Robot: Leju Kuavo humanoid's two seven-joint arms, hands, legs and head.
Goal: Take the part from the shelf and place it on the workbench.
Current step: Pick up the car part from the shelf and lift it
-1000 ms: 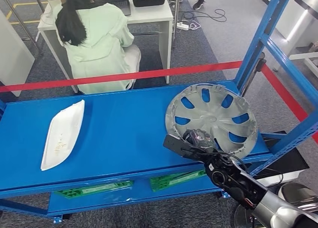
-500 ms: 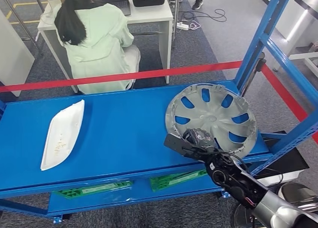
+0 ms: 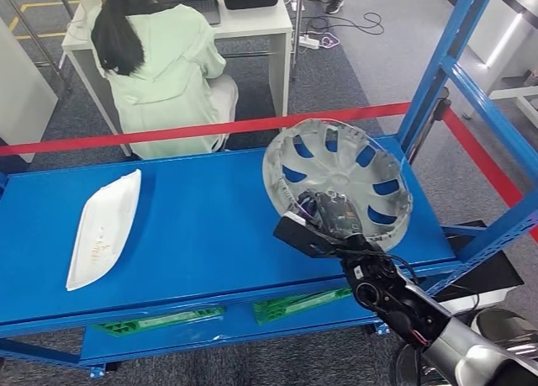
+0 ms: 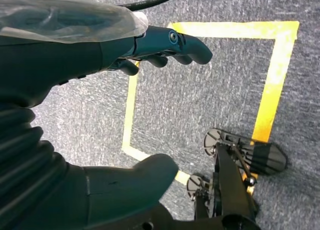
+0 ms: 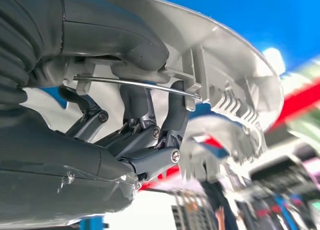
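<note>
A silver wheel cover (image 3: 340,184) with several cut-out slots is tilted up off the blue shelf (image 3: 203,226), its near rim held by my right hand (image 3: 324,219). The right wrist view shows the thumb above and the fingers (image 5: 151,140) below, clamped on the wheel cover's rim (image 5: 211,84). My left hand (image 4: 113,104) hangs over the grey carpet, fingers apart, holding nothing. A white elongated tray-like part (image 3: 104,226) lies flat on the shelf's left side.
A red barrier tape (image 3: 190,131) runs behind the shelf, and a person in a pale green top (image 3: 168,75) sits at a white desk beyond it. Blue shelf uprights (image 3: 444,66) rise at the right. Green parts (image 3: 159,320) lie on the lower level.
My right hand has lifted and tilted the wheel cover off the shelf and shifted it left and away from me. The white part has not moved.
</note>
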